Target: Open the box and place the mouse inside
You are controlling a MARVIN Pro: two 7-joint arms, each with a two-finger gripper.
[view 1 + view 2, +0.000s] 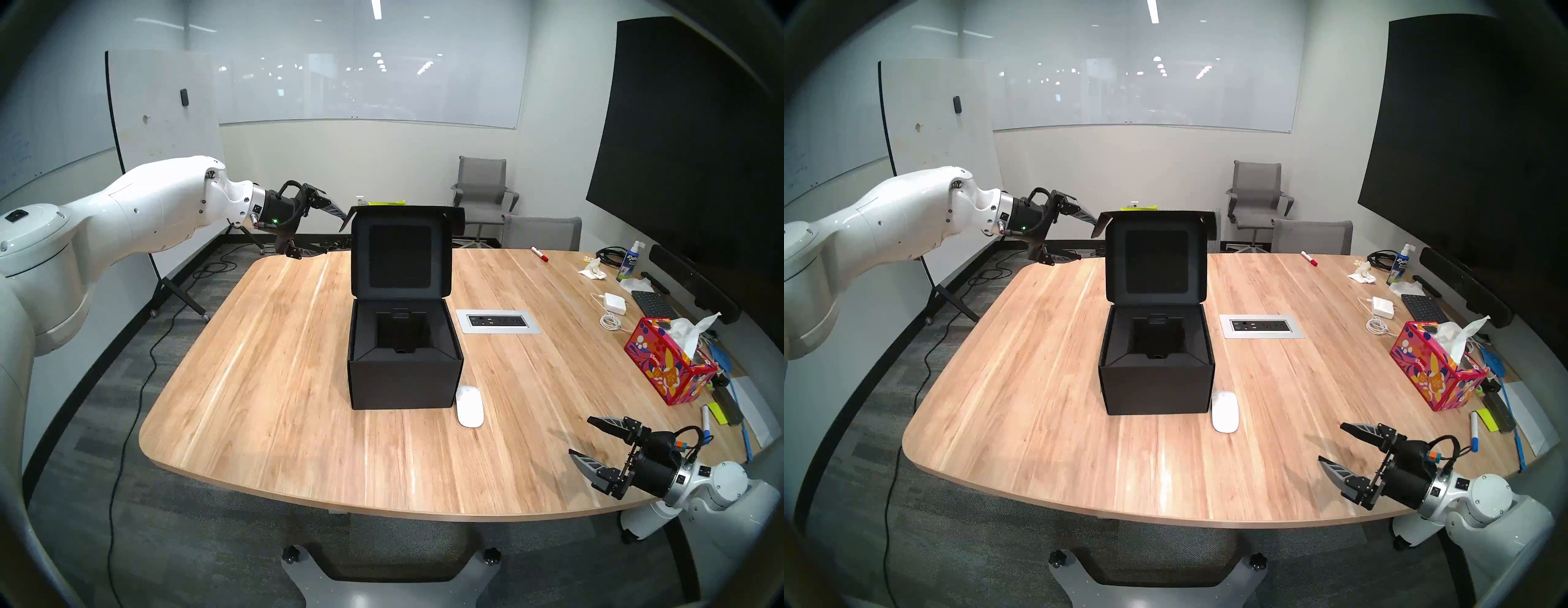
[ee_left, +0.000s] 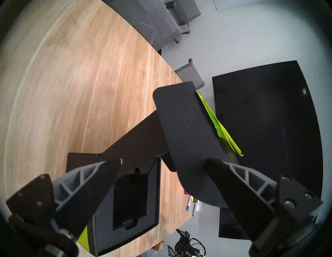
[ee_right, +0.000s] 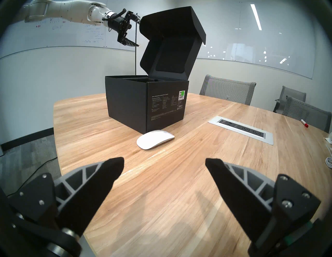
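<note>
The black box stands at the table's middle with its hinged lid upright and the recessed insert showing. Yellow-green sticky notes stick to the lid's outer face. The white mouse lies flat on the table just off the box's front right corner, also seen in the right wrist view. My left gripper hangs open beside the lid's top left corner flap, gripping nothing. My right gripper is open above the table's front right, pointing at the mouse from a short distance.
A silver outlet plate is set into the table right of the box. Along the right edge sit a red floral tissue box, a white power adapter, a keyboard and a spray bottle. A whiteboard on a stand is behind my left arm.
</note>
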